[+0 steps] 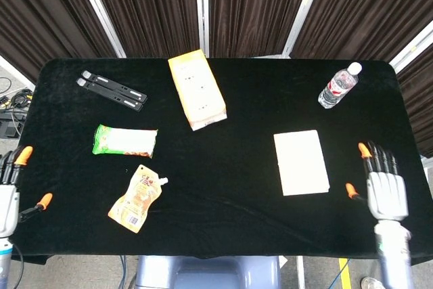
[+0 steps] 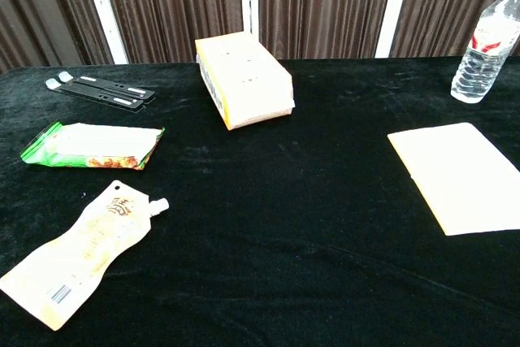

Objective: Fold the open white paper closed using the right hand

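Folded flat: white paper (image 1: 301, 162) lying closed on the black table (image 1: 243, 99), just to the left of the right hand (image 1: 384, 185) and apart from it. Right hand with fingers spread, holding nothing, at the table's right edge. Left hand (image 1: 9, 192) likewise spread and unladen at the far left edge. Beyond the paper, further from the right hand, a water bottle (image 1: 337, 86)
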`<state>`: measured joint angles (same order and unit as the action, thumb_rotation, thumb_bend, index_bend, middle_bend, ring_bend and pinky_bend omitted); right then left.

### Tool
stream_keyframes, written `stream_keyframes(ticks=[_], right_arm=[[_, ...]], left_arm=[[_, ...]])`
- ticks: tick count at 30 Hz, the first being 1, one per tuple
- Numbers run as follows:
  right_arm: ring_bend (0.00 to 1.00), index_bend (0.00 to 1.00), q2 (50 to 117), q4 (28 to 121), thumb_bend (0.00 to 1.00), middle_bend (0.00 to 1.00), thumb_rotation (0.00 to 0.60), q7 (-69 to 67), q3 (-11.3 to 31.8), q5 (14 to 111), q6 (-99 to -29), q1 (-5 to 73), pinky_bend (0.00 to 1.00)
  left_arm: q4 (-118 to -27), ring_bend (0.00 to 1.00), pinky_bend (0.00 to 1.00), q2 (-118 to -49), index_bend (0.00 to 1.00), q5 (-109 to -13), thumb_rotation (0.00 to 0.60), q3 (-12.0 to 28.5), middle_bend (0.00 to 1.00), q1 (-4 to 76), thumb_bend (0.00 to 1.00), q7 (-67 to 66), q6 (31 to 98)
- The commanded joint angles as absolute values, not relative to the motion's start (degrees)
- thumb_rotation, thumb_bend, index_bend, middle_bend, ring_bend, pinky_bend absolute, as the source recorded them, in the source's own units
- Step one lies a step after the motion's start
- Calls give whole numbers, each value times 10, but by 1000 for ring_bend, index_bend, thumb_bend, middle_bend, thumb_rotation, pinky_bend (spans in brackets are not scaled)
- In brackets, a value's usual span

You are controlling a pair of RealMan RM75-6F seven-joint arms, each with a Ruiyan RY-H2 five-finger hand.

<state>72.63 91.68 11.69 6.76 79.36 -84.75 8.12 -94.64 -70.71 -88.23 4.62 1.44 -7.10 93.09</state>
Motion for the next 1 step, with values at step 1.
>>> stream_keyframes(ticks=[1], right_arm=[[0,0,692,914,154,0,600,69,34,843,-856,57,0]], left_arm=[[-931,0,0,-724,0,-887,600,41,0,18,195,-86,926]])
